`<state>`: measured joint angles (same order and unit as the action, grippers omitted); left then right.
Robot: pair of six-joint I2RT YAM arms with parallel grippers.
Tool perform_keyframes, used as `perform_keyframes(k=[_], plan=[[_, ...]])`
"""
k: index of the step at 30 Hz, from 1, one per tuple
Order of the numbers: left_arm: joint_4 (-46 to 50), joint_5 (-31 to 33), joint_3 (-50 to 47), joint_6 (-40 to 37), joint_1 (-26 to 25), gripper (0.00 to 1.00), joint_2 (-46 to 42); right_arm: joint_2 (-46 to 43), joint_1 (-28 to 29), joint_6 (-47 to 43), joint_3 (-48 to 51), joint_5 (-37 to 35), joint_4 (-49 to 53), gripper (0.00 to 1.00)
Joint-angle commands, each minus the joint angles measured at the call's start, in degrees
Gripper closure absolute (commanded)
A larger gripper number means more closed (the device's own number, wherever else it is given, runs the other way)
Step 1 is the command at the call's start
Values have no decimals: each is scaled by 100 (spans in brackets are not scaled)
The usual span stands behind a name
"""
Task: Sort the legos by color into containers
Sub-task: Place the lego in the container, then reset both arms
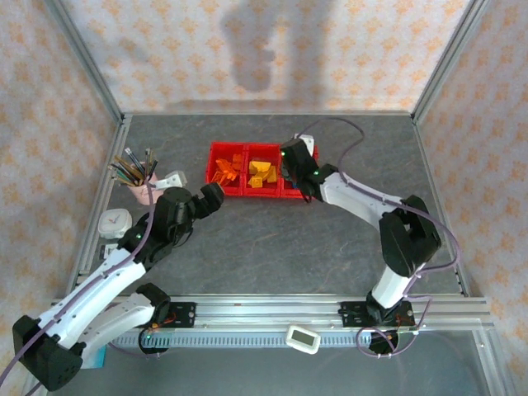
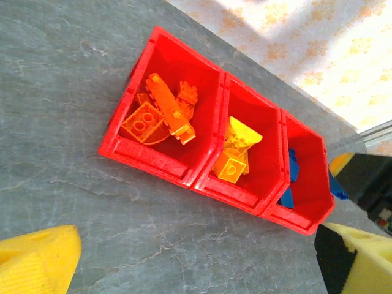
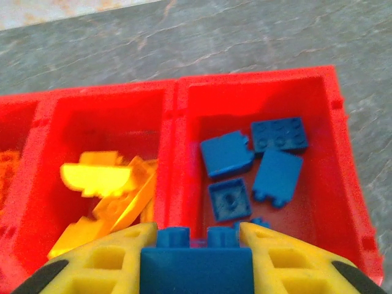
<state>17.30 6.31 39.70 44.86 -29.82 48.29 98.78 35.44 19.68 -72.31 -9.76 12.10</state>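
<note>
Three joined red containers (image 1: 247,195) stand in a row at mid-table. In the left wrist view the left bin (image 2: 147,156) holds orange legos (image 2: 160,113), the middle one yellow legos (image 2: 236,150) and the right one blue legos (image 2: 293,177). My right gripper (image 3: 197,236) hovers over the near edge of the blue bin (image 3: 343,159), shut on a blue brick (image 3: 196,266) whose studs point forward. Several blue bricks (image 3: 269,165) lie loose below it. My left gripper (image 2: 197,251) is open over bare table in front of the bins, with nothing between its fingers.
A pink pencil cup (image 1: 142,177) and a white clock (image 1: 115,221) stand at the table's left edge. A white device (image 1: 303,338) lies on the front rail. Grey tabletop (image 1: 330,247) stretches in front of the bins.
</note>
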Motion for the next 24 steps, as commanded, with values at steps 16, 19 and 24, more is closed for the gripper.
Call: perform_keyframes(k=[16, 19, 24], plan=[[-1207, 268, -241, -536, 716, 1, 541, 244, -550, -434, -984, -146, 189, 14], [-1351, 727, -270, -797, 1061, 1, 623, -481, -730, -245, -300, -746, 41, 0], [-2288, 1675, -650, -1683, 1864, 1, 904, -1844, -1581, -187, 1825, -2061, -1178, 0]])
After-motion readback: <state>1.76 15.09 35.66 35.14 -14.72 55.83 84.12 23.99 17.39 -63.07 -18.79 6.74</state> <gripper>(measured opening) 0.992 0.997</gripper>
